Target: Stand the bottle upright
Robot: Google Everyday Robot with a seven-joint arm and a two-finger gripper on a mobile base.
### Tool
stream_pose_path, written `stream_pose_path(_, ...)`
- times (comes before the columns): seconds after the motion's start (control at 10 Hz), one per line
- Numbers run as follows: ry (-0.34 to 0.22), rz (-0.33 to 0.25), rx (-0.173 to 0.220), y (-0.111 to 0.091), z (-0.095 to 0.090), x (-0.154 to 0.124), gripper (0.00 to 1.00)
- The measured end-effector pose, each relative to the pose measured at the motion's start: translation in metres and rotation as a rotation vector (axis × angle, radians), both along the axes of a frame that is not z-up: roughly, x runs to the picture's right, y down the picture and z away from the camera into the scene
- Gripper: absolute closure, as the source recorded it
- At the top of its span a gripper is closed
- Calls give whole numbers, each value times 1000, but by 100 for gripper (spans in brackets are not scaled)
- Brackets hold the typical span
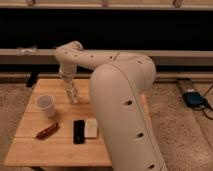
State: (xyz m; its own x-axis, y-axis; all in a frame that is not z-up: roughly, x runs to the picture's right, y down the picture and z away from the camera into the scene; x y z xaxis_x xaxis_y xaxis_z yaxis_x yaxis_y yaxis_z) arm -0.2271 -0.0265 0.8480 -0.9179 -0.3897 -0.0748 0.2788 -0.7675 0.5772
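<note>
My gripper [74,96] is a small whitish shape pointing roughly down, leaning slightly, above the wooden table [60,150] near its back middle. It comes down from above at the end of the white arm. No bottle is seen below the wrist.
A white paper cup [46,105] stands left of my gripper. Nearer the front lie a reddish-brown item [46,131], a black flat bar [78,132] and a flat white block [91,128]. My bulky arm body covers the table's right side. A blue device [192,97] sits on the floor at right.
</note>
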Motion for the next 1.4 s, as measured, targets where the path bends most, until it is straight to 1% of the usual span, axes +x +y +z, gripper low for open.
stream_pose_path(0.3,1,-5,0,1,-1,0,31)
stream_pose_path(0.4,-1,-5,-1,0,-2,1,27)
stream_pose_path(0.7,-10,-13,-14,1,-3,3,27)
stream_pose_path(1.1,-31,-7,-21,-5,-10,4,27)
stream_pose_path(1.4,-17,-25,-34,-10,-16,9,27)
